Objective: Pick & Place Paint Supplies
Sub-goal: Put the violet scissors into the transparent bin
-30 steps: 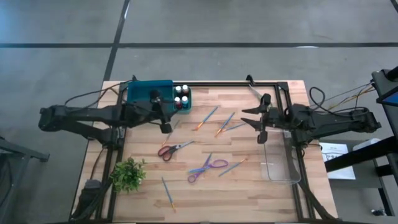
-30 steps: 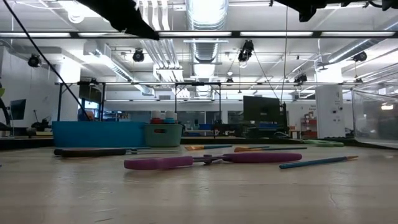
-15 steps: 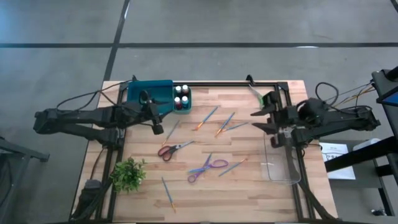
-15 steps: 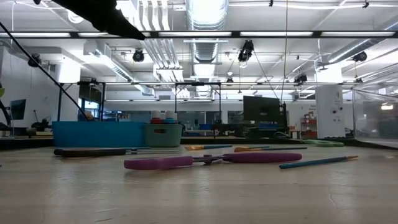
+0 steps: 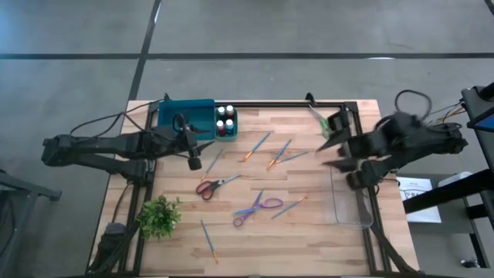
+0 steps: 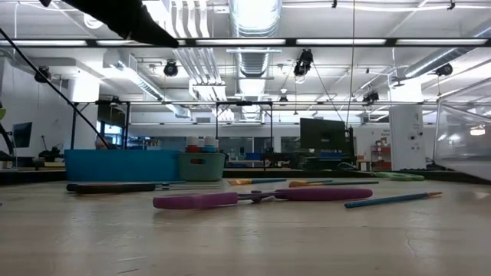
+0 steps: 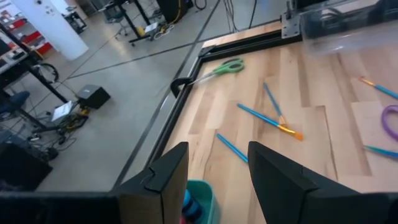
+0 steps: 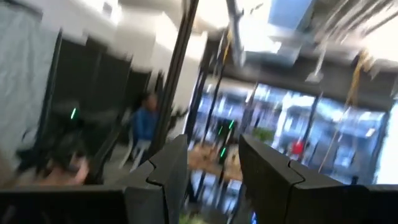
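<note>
Several thin paintbrushes lie flat on the wooden table: three [image 5: 257,145] [image 5: 279,152] at the middle far side, one [image 5: 289,207] by the purple scissors, one [image 5: 208,239] near the front edge. The left wrist view shows brushes [image 7: 267,119] too. My left gripper [image 5: 194,153] hovers open beside the teal bin, with nothing between its fingers [image 7: 217,180]. My right gripper [image 5: 332,150] is raised at the table's right side, open and empty [image 8: 211,174], tipped up toward the room.
Red scissors [image 5: 214,185], purple scissors [image 5: 258,207] and green scissors [image 5: 316,116] lie among the brushes. A teal bin [image 5: 185,116] with paint bottles [image 5: 225,120] stands far left, a clear container [image 5: 347,202] on the right, a small plant [image 5: 160,216] front left.
My right gripper has risen, drawn back toward the table's right edge and tipped upward, so its view now looks into the room. My left gripper has pulled back a little toward the table's left edge, then stayed still. Neither has changed its opening; the clear container has shifted and tilted, and nothing else on the table has moved.
</note>
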You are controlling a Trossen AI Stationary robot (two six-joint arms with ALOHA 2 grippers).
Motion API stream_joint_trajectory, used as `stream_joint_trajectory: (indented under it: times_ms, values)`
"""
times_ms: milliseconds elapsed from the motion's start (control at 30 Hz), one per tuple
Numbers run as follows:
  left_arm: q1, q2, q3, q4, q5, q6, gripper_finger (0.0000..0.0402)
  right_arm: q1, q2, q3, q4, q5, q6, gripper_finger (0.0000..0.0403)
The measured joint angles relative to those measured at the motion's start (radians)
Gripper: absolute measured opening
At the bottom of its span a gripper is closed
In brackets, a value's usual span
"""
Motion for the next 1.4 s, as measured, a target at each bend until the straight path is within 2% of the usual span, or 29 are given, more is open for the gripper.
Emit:
stream_joint_trajectory:
  times_ms: [200, 367, 467, 633, 900, 1200, 1400]
  values:
    - [-0.033, -0.002, 0.000, 0.000, 0.005, -0.005, 0.0173, 0.076, 0.110, 0.116, -0.105, 0.121, -0.057, 0.0143]
    - [-0.053, -0.002, 0.000, 0.000, 0.007, -0.005, 0.0173, 0.111, 0.149, 0.276, -0.226, 0.152, -0.094, 0.0143]
    - [-0.057, -0.002, 0.000, 0.000, 0.006, -0.005, 0.0173, 0.110, 0.177, 0.305, -0.316, 0.198, -0.084, 0.0143]
    - [-0.065, -0.002, 0.000, 0.000, 0.006, -0.012, 0.0173, 0.110, 0.213, 0.243, -0.376, 0.407, -0.072, 0.0143]
    - [-0.071, -0.002, 0.000, 0.000, 0.006, -0.013, 0.0173, 0.109, 0.214, 0.129, -0.370, 0.581, -0.024, 0.0143]
    - [-0.071, -0.002, 0.000, 0.000, 0.007, -0.013, 0.0173, 0.109, 0.179, 0.012, -0.367, 0.597, 0.062, 0.0143]
    - [-0.071, -0.002, 0.000, 0.019, 0.015, -0.016, 0.0173, 0.109, 0.197, -0.016, -0.369, 0.581, 0.137, 0.0143]
